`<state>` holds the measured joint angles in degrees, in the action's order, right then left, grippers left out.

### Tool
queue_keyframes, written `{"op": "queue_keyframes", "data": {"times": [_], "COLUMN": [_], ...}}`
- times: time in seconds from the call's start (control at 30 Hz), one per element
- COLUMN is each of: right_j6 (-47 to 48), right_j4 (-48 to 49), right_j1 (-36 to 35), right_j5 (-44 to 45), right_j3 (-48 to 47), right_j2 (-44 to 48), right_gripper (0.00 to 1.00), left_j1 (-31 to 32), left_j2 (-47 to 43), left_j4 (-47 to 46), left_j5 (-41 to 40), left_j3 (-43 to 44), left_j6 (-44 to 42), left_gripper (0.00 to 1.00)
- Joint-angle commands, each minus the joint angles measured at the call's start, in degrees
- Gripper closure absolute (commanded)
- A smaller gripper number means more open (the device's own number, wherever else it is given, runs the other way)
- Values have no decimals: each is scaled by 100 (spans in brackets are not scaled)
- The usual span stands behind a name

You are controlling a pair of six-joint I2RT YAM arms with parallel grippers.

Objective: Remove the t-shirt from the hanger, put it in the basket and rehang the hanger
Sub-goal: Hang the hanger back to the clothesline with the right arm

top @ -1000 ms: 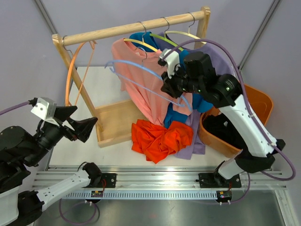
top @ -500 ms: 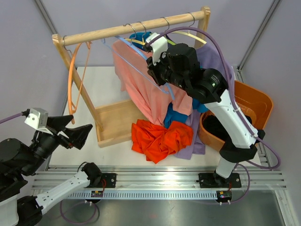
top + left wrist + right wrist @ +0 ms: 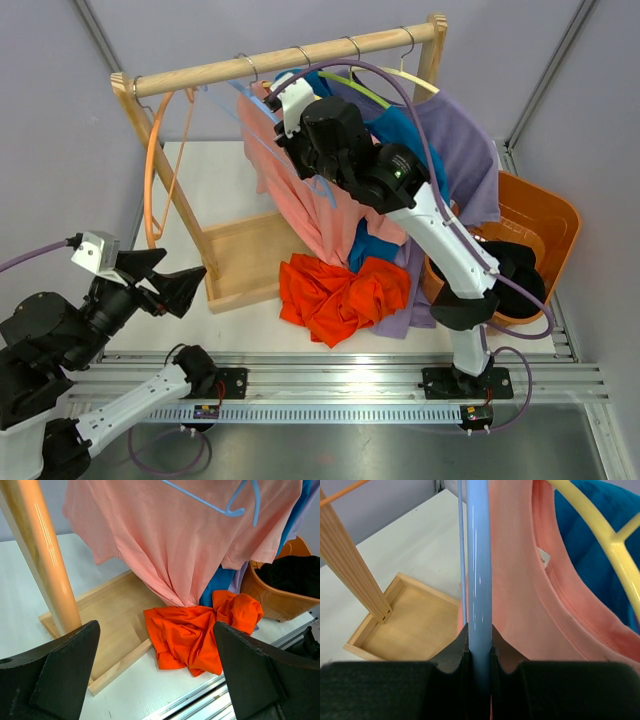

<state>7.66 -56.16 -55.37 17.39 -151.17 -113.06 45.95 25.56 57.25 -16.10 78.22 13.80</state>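
**Right claw clamping the blue hanger, left claw sitting open**

Right gripper [image 3: 479, 647] is pinching the light-blue hanger [image 3: 479, 555]: both fingers are pressing on the bar with no gap showing. In the top view the right gripper [image 3: 297, 140] is sitting just below the wooden rail [image 3: 200, 72], against the hanging clothes.

The pink t-shirt [image 3: 305, 210] is hanging from the rack, with its hem draping down to the rack's wooden base tray [image 3: 245, 255]. In the left wrist view the light-blue hanger [image 3: 200, 500] is showing in front of the pink t-shirt [image 3: 170, 545], not inside it. A yellow hanger [image 3: 600, 530] is running just beside the pink collar. I cannot tell which hanger is carrying the shirt.

Left gripper [image 3: 156, 630] is sitting fully spread and holding nothing. It is hovering high at the near-left, well apart from the clothes, and facing the tray.

An orange t-shirt [image 3: 340, 295] is lying crumpled on the table, touching the tray's edge. An orange basket [image 3: 545, 215] is sitting at the right, holding a black garment [image 3: 295, 575].
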Motion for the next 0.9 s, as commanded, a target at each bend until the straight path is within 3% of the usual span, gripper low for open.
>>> {"op": "queue_keyframes", "data": {"times": [0.0,0.27,0.87], "right_j6": [42,-27,-1], "right_j4": [588,729,1538], "right_j1": [-316,-641,-510], "right_j5": [186,195,625], "right_j3": [-193,-254,-246], "right_j2": [38,-304,-480], "right_gripper": [100,100,100], "left_j1": [-16,-16,-16], "left_j2": [-156,-341,-552], "left_j4": [-373,-373,-478], "left_j5": [-25,-60,54], "left_j3": [-113,-254,-491], "left_j6": [105,158,413], "left_gripper": [1,1,1]}}
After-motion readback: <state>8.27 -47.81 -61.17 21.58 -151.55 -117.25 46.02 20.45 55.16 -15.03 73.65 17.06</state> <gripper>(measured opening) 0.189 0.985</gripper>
